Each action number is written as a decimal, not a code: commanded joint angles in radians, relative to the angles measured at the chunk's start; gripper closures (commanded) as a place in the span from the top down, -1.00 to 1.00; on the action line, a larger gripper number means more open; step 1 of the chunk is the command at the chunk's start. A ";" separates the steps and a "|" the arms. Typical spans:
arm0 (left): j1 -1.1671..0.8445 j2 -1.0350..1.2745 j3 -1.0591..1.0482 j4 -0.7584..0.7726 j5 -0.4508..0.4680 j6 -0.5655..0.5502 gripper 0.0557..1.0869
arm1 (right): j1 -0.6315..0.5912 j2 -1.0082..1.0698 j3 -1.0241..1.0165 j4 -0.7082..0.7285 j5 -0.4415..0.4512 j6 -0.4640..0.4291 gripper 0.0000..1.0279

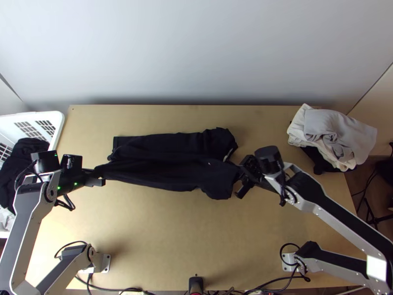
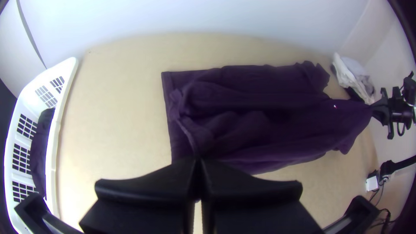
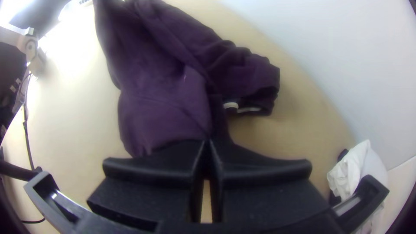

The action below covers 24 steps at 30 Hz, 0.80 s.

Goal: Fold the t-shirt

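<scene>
Our left gripper and right gripper pinch the shirt, seemingly part-folded, leaving us its held edge to lay down.

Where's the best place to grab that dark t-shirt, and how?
I'd pinch the t-shirt at both ends of its near part, one hand from each side. The left hand and right hand grip it that way: the cloth narrows to a thin point at the left one and spans across to the right one, so both ends could be moved together.
</scene>
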 commanded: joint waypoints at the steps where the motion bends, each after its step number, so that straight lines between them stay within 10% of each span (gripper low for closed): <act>1: 0.003 0.025 -0.036 0.058 0.001 -0.010 -0.93 | -0.033 0.116 -0.073 0.192 0.000 -0.015 -0.95; 5: 0.001 0.062 -0.046 0.097 0.001 -0.024 -0.93 | -0.044 0.261 -0.055 0.320 0.002 -0.006 -0.93; 12: -0.011 0.104 -0.042 0.130 -0.001 -0.034 -0.93 | -0.065 0.322 -0.039 0.301 0.005 0.060 0.68; 24: -0.008 0.074 -0.065 0.123 -0.001 -0.010 -0.93 | -0.060 -0.026 -0.058 -0.128 -0.103 0.120 0.74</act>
